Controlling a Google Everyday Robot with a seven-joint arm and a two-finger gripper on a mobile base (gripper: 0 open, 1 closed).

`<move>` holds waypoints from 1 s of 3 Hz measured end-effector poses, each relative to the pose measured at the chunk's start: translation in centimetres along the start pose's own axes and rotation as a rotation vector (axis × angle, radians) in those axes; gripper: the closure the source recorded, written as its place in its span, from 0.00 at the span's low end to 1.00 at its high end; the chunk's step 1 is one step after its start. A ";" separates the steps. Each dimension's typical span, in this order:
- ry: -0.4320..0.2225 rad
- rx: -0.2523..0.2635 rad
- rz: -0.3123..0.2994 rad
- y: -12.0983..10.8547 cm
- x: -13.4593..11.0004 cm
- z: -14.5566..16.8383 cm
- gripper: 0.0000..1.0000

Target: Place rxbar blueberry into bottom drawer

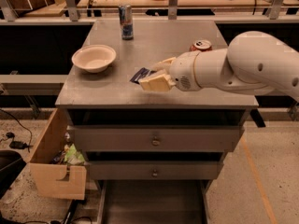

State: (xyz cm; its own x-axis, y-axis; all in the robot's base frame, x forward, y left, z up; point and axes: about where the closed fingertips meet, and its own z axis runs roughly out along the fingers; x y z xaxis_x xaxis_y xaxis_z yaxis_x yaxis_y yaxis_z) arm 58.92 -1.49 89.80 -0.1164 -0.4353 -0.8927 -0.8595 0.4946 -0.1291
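The rxbar blueberry [139,73], a flat dark navy bar, lies low over the middle of the grey cabinet top [107,90]. Only its left end shows, sticking out of my gripper. My gripper [155,74], cream coloured on a thick white arm reaching in from the right, is shut on the bar, just above the top. The bottom drawer [154,202], a wide shallow grey tray, stands pulled open at the foot of the cabinet, below and in front of the gripper.
A white bowl [94,58] sits left of the gripper. A tall can [125,21] stands at the back. An orange can [201,45] stands behind my arm. Two knobbed drawers [155,138] are closed. A light cardboard box [55,174] stands at the cabinet's left.
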 end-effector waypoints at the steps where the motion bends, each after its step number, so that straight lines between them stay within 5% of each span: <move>1: 0.046 0.005 0.010 2.1 1.9 -5.4 1.00; 2: 0.054 0.026 0.041 5.3 5.1 -8.7 1.00; 3: 0.025 0.023 0.145 10.4 11.7 -8.7 1.00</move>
State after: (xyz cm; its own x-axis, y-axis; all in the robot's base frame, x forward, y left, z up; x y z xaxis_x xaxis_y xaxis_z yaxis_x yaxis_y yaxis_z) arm 44.33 -7.96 81.77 -0.2513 -0.3759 -0.8919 -0.8213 0.5705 -0.0090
